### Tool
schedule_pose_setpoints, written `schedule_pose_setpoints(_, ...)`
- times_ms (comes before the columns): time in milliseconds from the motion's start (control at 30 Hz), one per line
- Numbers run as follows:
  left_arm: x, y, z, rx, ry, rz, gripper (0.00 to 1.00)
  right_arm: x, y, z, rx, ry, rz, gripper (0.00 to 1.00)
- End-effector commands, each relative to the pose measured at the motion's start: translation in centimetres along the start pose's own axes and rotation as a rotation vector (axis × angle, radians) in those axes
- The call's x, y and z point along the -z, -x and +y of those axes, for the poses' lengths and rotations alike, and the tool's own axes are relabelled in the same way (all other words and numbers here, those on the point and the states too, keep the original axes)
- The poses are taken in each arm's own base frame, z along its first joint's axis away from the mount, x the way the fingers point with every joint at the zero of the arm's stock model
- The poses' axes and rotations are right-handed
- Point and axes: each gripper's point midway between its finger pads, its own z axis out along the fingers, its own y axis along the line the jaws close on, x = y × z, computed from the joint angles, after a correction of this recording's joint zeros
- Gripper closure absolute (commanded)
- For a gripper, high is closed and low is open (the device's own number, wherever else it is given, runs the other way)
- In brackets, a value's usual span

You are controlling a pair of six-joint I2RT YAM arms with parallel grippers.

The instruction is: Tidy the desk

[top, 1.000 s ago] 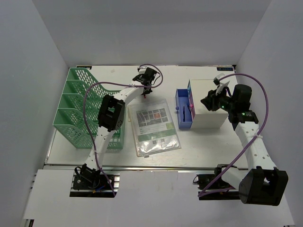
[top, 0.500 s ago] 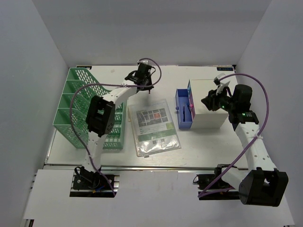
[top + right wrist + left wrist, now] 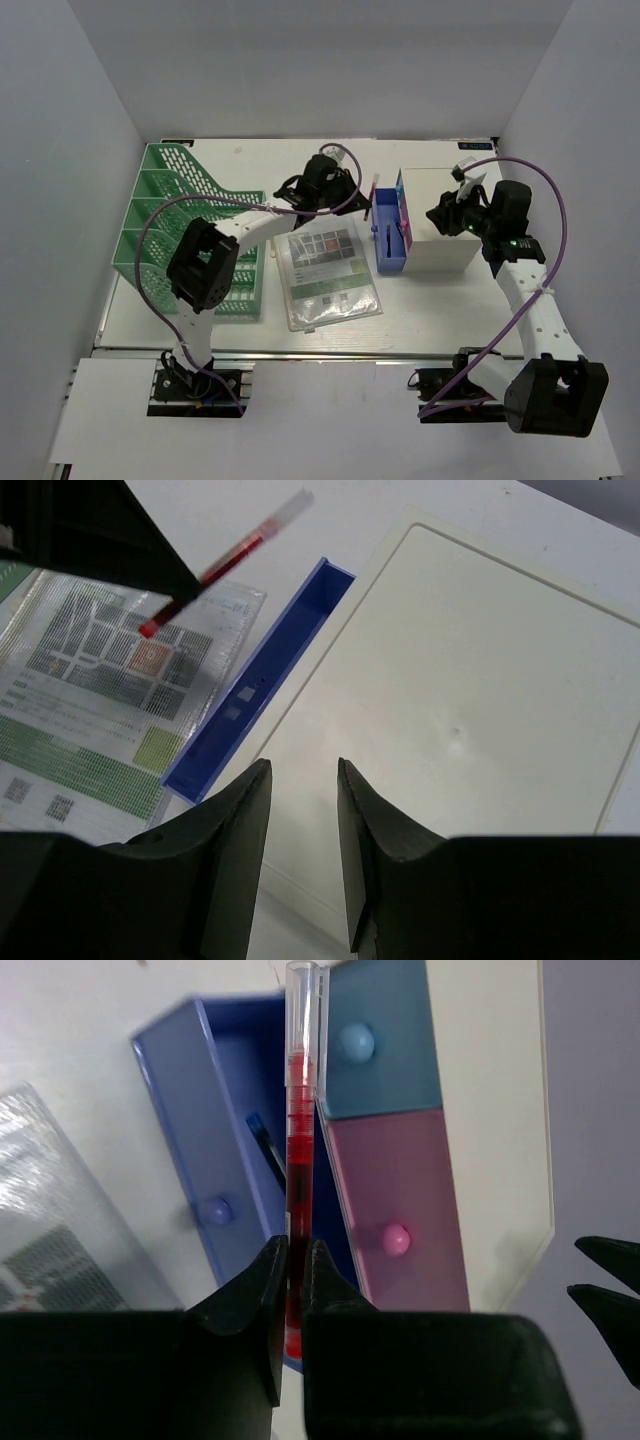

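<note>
My left gripper [image 3: 294, 1245] is shut on a red pen [image 3: 298, 1140] with a clear cap, held over the open blue drawer [image 3: 215, 1110] of the white drawer box [image 3: 445, 245]. In the top view the left gripper [image 3: 356, 198] hovers beside that drawer [image 3: 392, 262]. A dark pen [image 3: 265, 1150] lies inside the drawer. My right gripper [image 3: 303, 770] is open with nothing between its fingers, above the box's top [image 3: 480, 710]. The red pen [image 3: 215, 570] also shows in the right wrist view. Everything stands on the white desk [image 3: 450, 300].
A clear folder [image 3: 325, 265] with a printed sheet lies mid-desk, left of the open drawer. A green mesh file rack [image 3: 170, 230] stands along the left edge. The box's pink drawer [image 3: 400, 1210] and pale blue drawer [image 3: 375, 1050] are closed.
My left arm has swung right from the back middle of the desk to the open blue drawer, carrying the red pen. The right arm has stayed still.
</note>
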Motion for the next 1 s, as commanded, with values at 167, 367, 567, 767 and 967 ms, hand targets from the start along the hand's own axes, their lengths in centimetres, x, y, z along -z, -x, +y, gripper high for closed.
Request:
schedule_pose_setpoints(167,-1.8,-1.1,-5.2,0.11,-0.136,-0.007,1.0,0.5,1.2,-0.6,0.034,-0.035,-0.047,0.61)
schedule_pose_setpoints(367,-3.9,-3.0,-4.4,0.159,-0.077,0.021,0.59,0.9,1.5,-0.9,0.041,-0.055,-0.057,0.6)
schedule_pose_setpoints(567,-4.0,-2.6,-5.3,0.16,-0.08,0.009,0.52,1.2,1.9,-1.4,0.035,-0.09,-0.069,0.6)
schedule_pose_setpoints(767,-0.1,0.1,-5.6,0.102,-0.059,-0.104,0.84,3.1,2.5,-6.4,-0.036,-0.362,-0.078,0.85)
schedule_pose_setpoints(967,2.0,-0.5,1.5,0.025,0.17,-0.137,0.94,4.2,1.6,-10.3,-0.073,-0.527,-0.033,1.0)
